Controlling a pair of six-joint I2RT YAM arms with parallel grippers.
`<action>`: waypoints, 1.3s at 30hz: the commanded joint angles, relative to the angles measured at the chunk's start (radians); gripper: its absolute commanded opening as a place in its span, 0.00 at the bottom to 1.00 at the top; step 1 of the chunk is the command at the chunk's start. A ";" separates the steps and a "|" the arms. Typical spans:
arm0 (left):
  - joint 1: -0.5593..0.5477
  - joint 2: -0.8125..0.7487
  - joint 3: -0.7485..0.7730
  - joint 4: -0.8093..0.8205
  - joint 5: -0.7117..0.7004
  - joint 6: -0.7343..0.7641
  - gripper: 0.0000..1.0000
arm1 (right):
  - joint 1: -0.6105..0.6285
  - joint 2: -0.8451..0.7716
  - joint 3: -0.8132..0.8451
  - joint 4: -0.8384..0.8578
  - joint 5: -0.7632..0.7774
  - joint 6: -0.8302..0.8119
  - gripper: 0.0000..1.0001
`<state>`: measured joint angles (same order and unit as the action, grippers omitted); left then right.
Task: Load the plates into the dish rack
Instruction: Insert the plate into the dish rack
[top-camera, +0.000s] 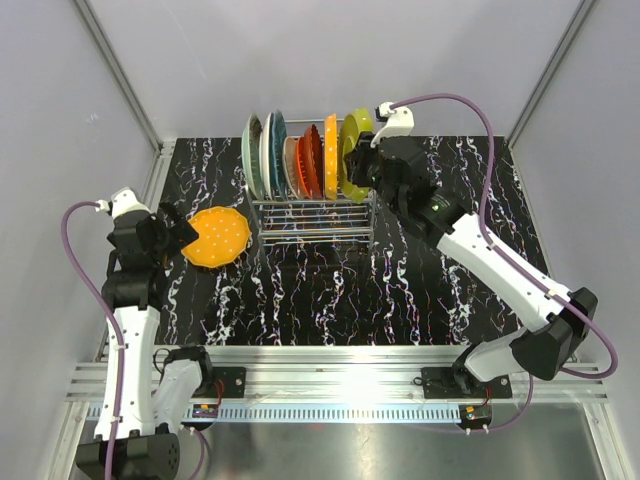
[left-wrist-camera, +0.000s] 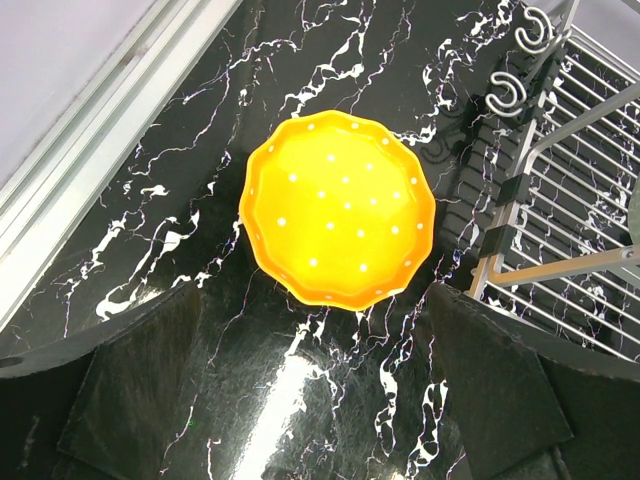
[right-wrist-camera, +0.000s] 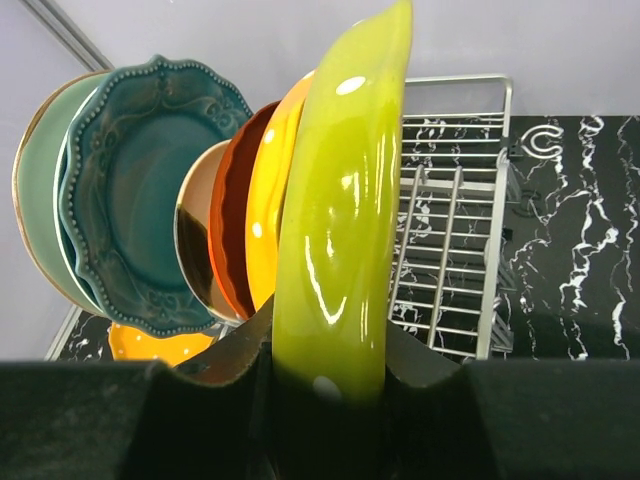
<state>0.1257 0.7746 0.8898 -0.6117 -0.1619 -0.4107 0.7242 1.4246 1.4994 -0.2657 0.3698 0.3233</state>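
Nine plates (top-camera: 310, 160) in all: seven stand upright in the dish rack (top-camera: 312, 225). The right gripper (right-wrist-camera: 326, 352) pinches an eighth, the yellow-green plate (right-wrist-camera: 340, 200), on edge at the rack's right end. One orange dotted plate (left-wrist-camera: 338, 206) lies flat on the table (top-camera: 400, 290), just ahead of the spread left gripper (left-wrist-camera: 315, 305).

Plates (top-camera: 290, 160) upright in dish rack (top-camera: 312, 222); yellow-green plate (top-camera: 355, 150) upright at right end; orange dotted plate (top-camera: 217, 237) flat beside rack
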 joint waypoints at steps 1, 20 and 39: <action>-0.006 0.000 0.012 0.029 -0.018 0.015 0.99 | -0.009 -0.015 0.067 0.171 -0.019 0.017 0.00; -0.009 0.003 0.014 0.029 -0.013 0.016 0.99 | -0.009 0.060 0.052 0.166 0.031 -0.010 0.04; -0.009 0.009 0.012 0.027 -0.002 0.018 0.99 | 0.010 0.059 0.053 0.169 0.046 -0.050 0.40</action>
<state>0.1215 0.7826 0.8898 -0.6121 -0.1616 -0.4103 0.7212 1.4906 1.5108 -0.2207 0.3847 0.2989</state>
